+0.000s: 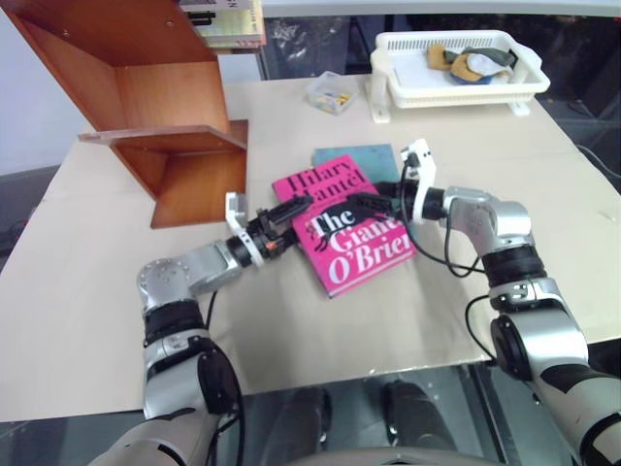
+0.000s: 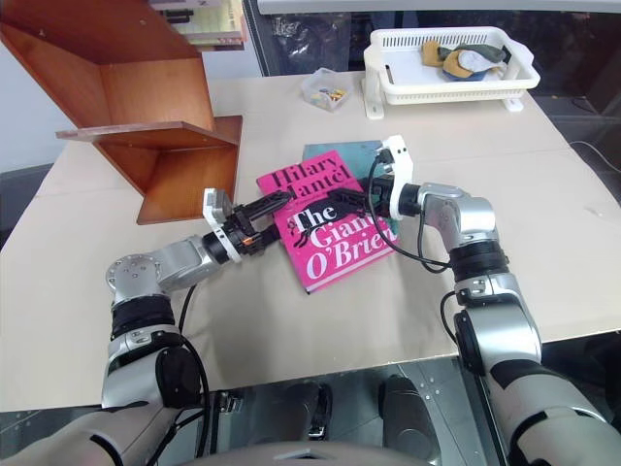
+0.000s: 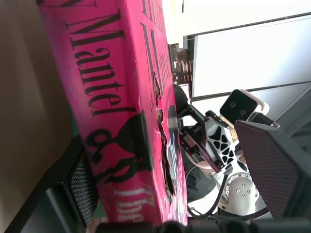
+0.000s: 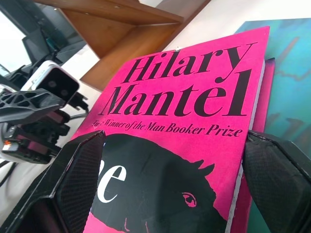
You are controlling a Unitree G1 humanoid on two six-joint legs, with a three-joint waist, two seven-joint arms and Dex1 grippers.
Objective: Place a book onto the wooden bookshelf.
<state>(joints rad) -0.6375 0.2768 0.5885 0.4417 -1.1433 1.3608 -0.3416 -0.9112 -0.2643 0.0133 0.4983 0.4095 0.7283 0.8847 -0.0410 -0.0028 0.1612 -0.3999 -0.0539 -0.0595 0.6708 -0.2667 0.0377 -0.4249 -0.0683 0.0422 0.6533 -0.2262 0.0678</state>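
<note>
Bright pink hardback book point(image 1: 342, 228) raised off table; left gripper point(image 1: 291, 216) wide, straddling its left edge, right gripper point(image 1: 374, 206) wide over cover, contact unclear; reddish-brown wooden bookshelf point(image 1: 146, 87) far left.

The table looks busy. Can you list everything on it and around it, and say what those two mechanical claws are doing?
table: one, beige, under everything.
pink book: one, bright pink with black and white lettering, mid-table.
teal book: one, teal-blue, flat, just behind the pink book, partly under it.
wooden bookshelf: one, reddish-brown, far left of the table.
stacked books: a few, pale, behind the bookshelf.
white basket tray: one, far right, holding cloth items.
small clear box: one, beside the tray.
left gripper: black, open, at the pink book's left edge.
right gripper: black, open, over the cover.
</note>
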